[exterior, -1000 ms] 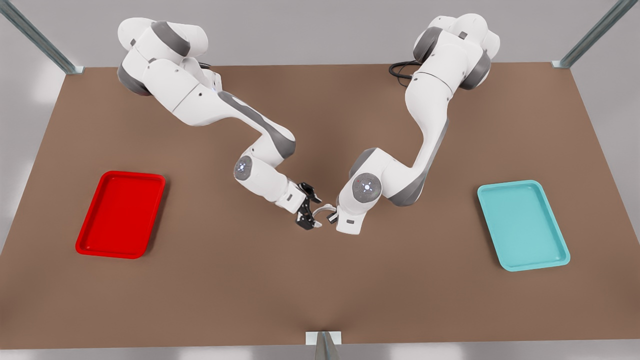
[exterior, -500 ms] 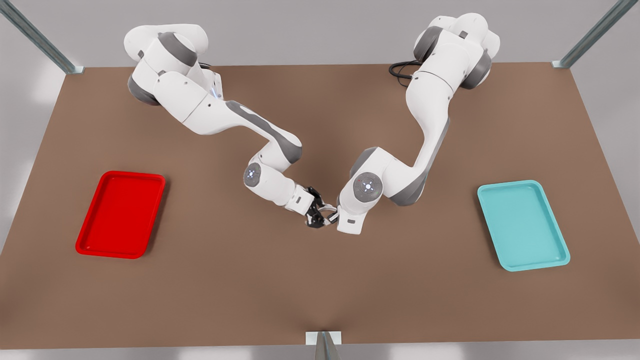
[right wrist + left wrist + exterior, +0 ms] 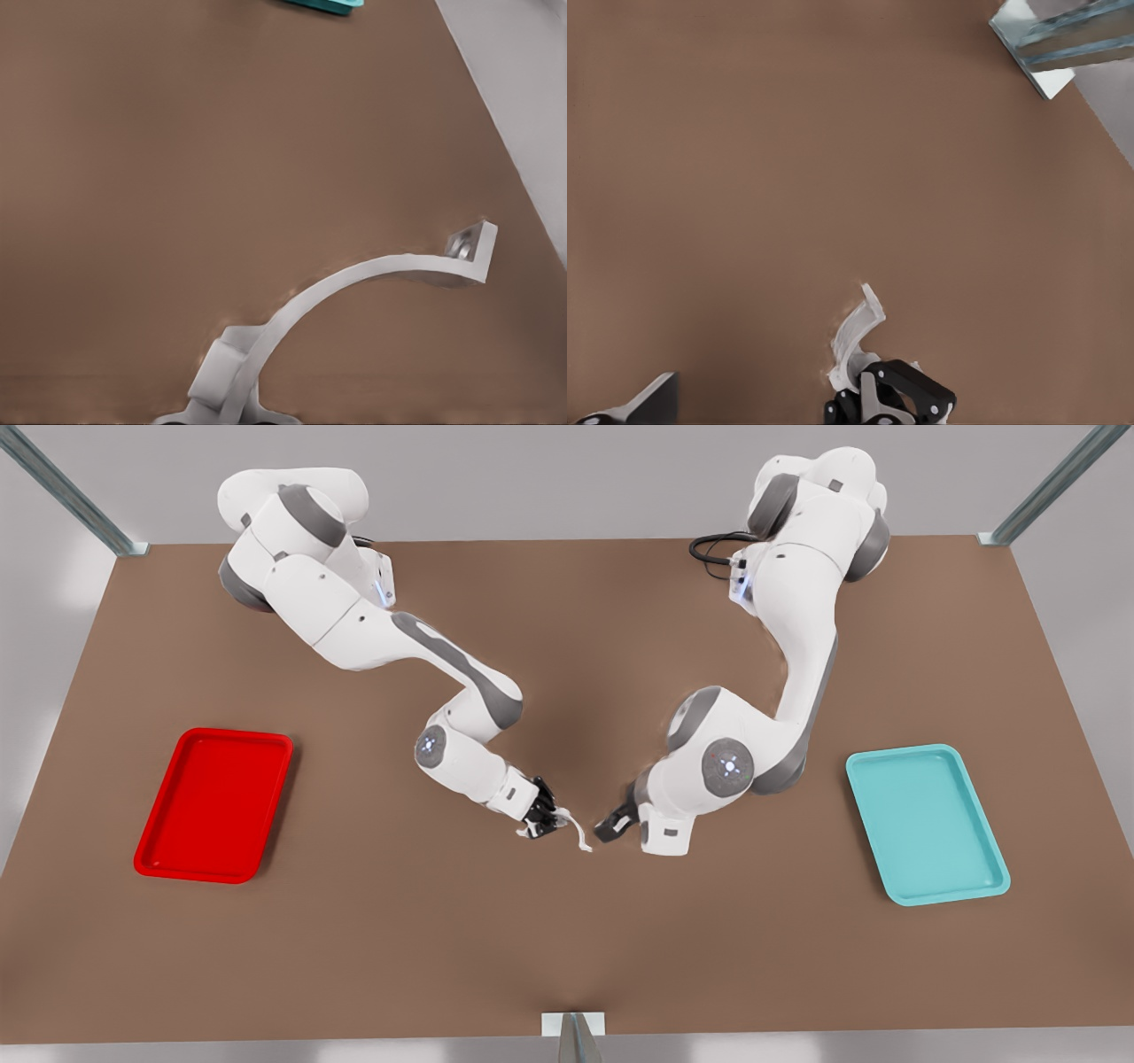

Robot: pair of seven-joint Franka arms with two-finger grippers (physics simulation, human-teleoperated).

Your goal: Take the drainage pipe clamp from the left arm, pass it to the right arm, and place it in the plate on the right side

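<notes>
A teal tray (image 3: pixel 927 825) lay at the right of the front view on a brown table (image 3: pixel 567 939). Metal frame posts (image 3: pixel 66 489) rose at the upper corners, and a bracket (image 3: pixel 573 1024) sat at the bottom-centre edge.

1. Teal tray (image 3: pixel 323 4): just a sliver, sliced off by the right wrist view's edge.
2. Drainage pipe clamp (image 3: pixel 354 279): its gripped end runs out past that view's bottom edge.
3. Right gripper (image 3: pixel 873 394): cut off in the left wrist view, clear of the clamp's far tab.
4. Left gripper (image 3: pixel 609 828): half tucked behind its own wrist in the front view.
</notes>
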